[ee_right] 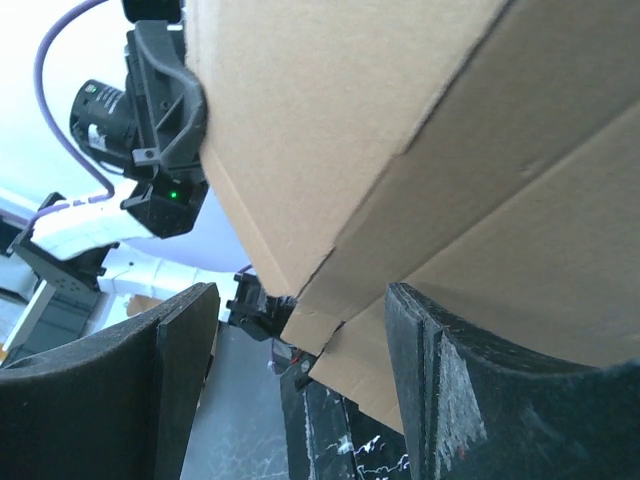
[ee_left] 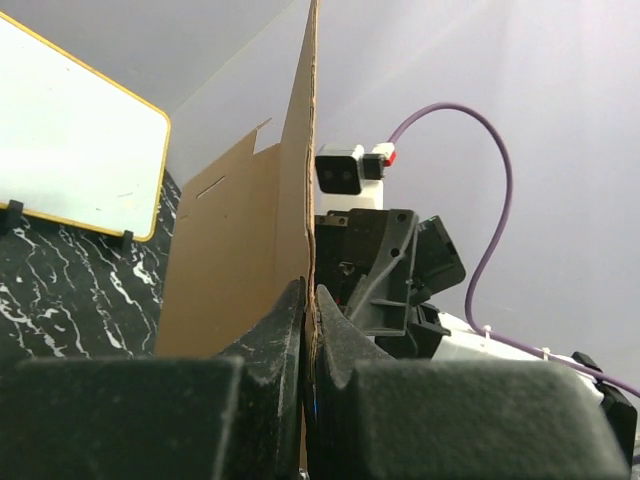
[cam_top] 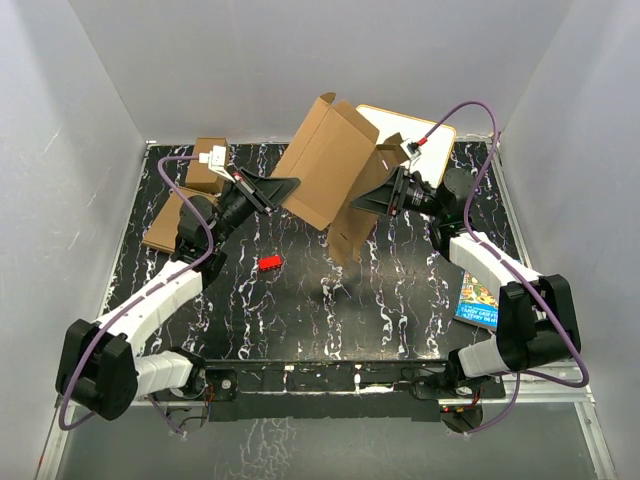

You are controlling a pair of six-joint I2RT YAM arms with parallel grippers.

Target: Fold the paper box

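The paper box (cam_top: 325,165) is up off the desk (cam_top: 300,320), hanging in the air beyond the red block (cam_top: 268,263) and a bit to its right. My left pincer (ee_left: 308,300) is clamped tight on the thin edge of one panel, on the block's side of the box. My right pincer (cam_top: 372,197) is gaping wide on the side away from the block. A folded corner sits between its fingers (ee_right: 180,350) with nothing squeezed.

Handling-wise I'd call it light and fairly stiff across the panels, but floppy at every crease. One flap dangles toward the desk, just past the block. It's plain cardboard, so not slippery, though a hard pinch would probably dent it. I'd grab flat panel edges near a crease, not the loose flaps.

What I can't see: the slits and tabs are mostly turned away, the right wrist view is about half cardboard, and I can't tell whether those fingers brush it.
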